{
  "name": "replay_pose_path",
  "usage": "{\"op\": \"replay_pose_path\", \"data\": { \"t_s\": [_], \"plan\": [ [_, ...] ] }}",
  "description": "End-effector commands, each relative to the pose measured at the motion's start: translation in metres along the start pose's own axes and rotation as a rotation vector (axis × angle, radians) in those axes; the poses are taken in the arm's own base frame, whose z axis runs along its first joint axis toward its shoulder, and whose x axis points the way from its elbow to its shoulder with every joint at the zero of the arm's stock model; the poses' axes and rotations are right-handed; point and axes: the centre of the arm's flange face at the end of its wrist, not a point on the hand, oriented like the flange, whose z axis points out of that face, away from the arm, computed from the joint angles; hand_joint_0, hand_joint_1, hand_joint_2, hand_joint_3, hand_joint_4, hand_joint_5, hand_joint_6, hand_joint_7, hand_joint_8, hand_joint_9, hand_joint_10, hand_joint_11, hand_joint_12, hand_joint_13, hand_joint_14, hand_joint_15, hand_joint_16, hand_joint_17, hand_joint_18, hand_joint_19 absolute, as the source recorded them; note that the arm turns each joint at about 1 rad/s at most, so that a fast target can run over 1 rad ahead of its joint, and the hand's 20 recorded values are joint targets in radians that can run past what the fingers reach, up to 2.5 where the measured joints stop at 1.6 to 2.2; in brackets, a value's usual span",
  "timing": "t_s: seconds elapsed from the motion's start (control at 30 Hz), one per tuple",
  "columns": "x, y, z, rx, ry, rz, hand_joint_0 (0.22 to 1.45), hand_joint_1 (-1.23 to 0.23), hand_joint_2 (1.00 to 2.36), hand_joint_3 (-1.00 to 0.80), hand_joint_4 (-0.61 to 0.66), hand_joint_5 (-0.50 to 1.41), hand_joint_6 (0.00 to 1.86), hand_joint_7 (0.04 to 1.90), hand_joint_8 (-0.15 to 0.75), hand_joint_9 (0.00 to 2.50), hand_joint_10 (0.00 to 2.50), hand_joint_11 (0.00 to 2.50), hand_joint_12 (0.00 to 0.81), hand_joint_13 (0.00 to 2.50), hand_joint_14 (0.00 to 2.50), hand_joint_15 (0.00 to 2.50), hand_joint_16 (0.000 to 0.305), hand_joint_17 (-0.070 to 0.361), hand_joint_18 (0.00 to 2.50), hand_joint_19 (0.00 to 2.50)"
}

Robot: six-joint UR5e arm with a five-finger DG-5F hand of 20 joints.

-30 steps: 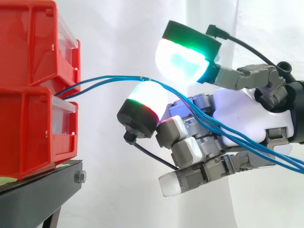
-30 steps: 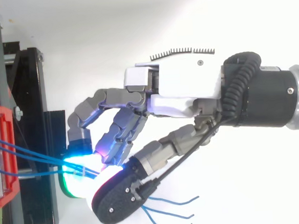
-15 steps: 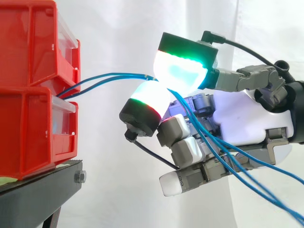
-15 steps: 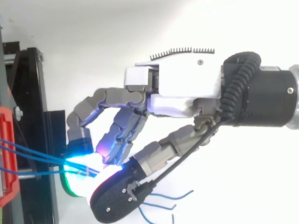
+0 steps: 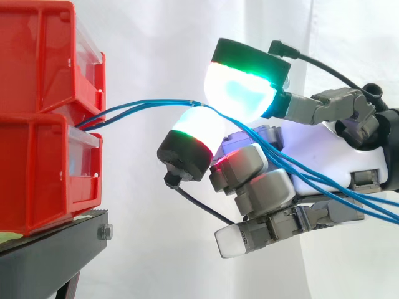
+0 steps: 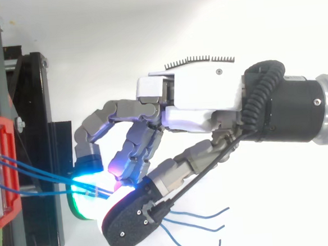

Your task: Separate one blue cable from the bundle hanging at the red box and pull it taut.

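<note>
White curtain (image 5: 162, 37) hangs behind a black stand (image 5: 43, 261)

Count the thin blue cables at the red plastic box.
3 blue cables: all run from the red box into the hand's pinch, ends trailing beyond; more may be hidden.

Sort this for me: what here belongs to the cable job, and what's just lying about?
Job: blue cables; hand pinching them between two pads; red bins they run from.
Just there: black stand; white curtain.
</note>
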Motion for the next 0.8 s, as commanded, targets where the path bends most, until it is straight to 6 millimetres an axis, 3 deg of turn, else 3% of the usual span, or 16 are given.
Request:
{"op": "replay_pose_path", "data": {
  "t_s": [0.0,0.3,0.6,0.77],
  "plan": [
    [0.0003,0.0006,-0.0003,0.0,0.0,0.009,0.79,-0.89,1.0,-0.49,0.0,-0.21,0.89,1.13,0.265,1.12,0.01,1.42,0.284,1.24,0.03,1.22,0.02,0.045,0.81,0.3],
    [-0.002,0.0011,-0.0001,-0.002,-0.003,0.011,0.79,-0.9,1.0,-0.5,0.01,-0.2,0.88,1.14,0.262,1.12,0.0,1.44,0.263,1.4,0.01,1.78,0.025,0.055,0.9,0.52],
    [-0.0008,0.0009,-0.0001,-0.002,-0.001,0.011,0.78,-0.9,1.0,-0.5,0.04,-0.2,0.88,1.18,0.257,1.12,0.0,1.45,0.267,1.3,0.66,1.72,0.029,0.065,1.02,0.71],
    [-0.0008,0.0009,-0.0001,-0.002,-0.001,0.008,0.78,-0.9,1.0,-0.5,0.04,-0.2,0.88,1.19,0.256,1.12,0.0,1.47,0.269,1.28,0.71,1.71,0.03,0.067,1.03,0.71]
  ]
}}
